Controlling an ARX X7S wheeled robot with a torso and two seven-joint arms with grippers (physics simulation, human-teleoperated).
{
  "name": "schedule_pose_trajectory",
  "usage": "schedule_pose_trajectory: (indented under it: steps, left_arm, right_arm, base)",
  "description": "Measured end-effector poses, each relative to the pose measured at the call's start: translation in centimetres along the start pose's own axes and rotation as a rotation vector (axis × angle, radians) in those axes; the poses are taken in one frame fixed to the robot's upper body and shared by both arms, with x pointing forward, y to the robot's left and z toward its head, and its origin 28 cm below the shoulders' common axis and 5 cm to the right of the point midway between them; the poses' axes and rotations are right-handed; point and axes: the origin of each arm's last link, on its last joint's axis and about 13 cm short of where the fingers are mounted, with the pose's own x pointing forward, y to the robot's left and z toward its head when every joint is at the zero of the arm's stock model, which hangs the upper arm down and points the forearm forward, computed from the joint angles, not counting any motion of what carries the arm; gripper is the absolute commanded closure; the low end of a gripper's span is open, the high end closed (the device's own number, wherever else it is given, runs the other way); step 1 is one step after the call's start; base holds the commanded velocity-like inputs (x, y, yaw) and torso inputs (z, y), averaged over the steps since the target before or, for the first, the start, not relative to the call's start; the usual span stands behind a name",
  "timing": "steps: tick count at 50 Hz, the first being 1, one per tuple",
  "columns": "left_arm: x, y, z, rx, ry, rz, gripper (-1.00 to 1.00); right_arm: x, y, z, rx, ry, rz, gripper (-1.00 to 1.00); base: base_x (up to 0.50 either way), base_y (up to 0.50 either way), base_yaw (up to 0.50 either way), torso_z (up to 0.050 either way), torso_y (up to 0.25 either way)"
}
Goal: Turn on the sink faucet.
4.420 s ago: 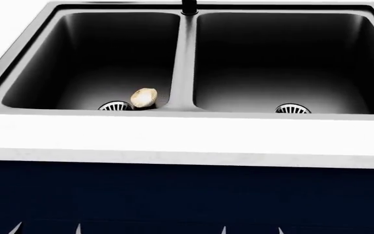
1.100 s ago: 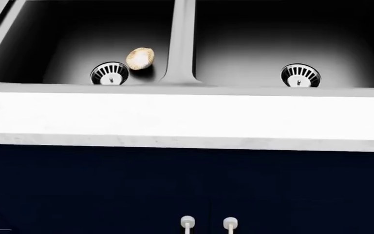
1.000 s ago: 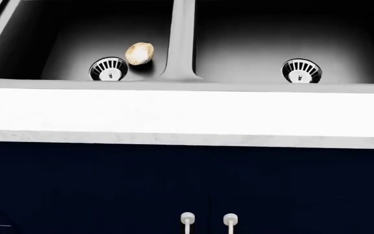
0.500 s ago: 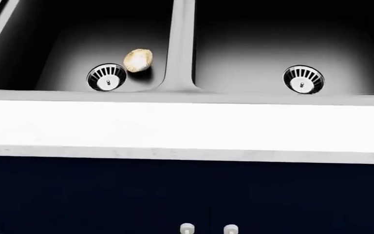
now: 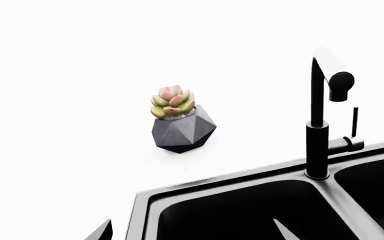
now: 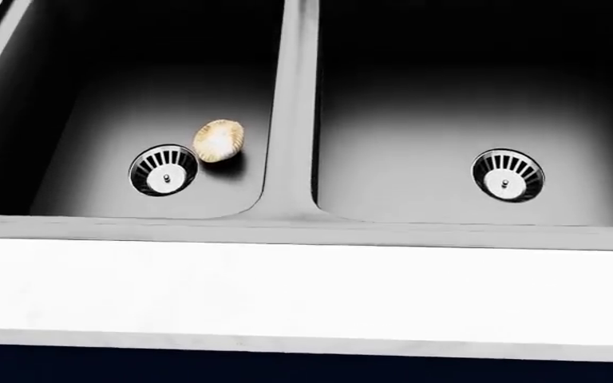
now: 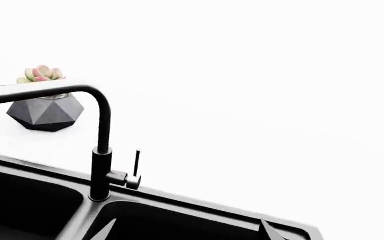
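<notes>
Head view has been shifted since half a second ago: the dark grey matte double-basin sink (image 6: 290,104) now fills most of the picture, the white countertop strip (image 6: 306,291) sits lower, and the navy cabinet front with its two small pale knobs has dropped almost out of sight. The small tan shell-like object (image 6: 219,140) and the round slotted metal drain (image 6: 164,170) beside it in the left basin are seen lower and larger — a sign, it is judged, that head or torso is being brought in over the sink. The faucet itself is not shown in this view.

In the left wrist view the black cylindrical faucet post (image 5: 317,150) is seen upright at the sink's back rim, on the divider line, with its short black side lever stub (image 5: 349,144) projecting toward the right basin. The dark faceted pot holding a pink-green succulent (image 5: 178,125) stands on the counter behind the sink's left basin, well apart from the post. The right wrist view shows the same post and lever from the other side.

Neither gripper is clearly shown — only slivers at the lower edges of the wrist views — so spread or pressed together cannot be told. The lever is judged untouched and apart from both arms; an approach is still needed.
</notes>
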Motion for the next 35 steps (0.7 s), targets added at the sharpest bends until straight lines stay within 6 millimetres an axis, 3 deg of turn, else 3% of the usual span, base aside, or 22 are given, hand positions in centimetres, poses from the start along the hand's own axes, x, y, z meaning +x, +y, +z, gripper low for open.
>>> schedule_pose_trajectory:
  steps: [35]
  left_arm:
    - [0.13, -0.35, -0.23, 0.02, 0.03, -0.016, -1.0]
  right_arm:
    - [-0.1, -0.02, -0.04, 0.022, 0.016, -0.005, -1.0]
  base:
    - [0.26, 0.0, 0.0, 0.0, 0.0]
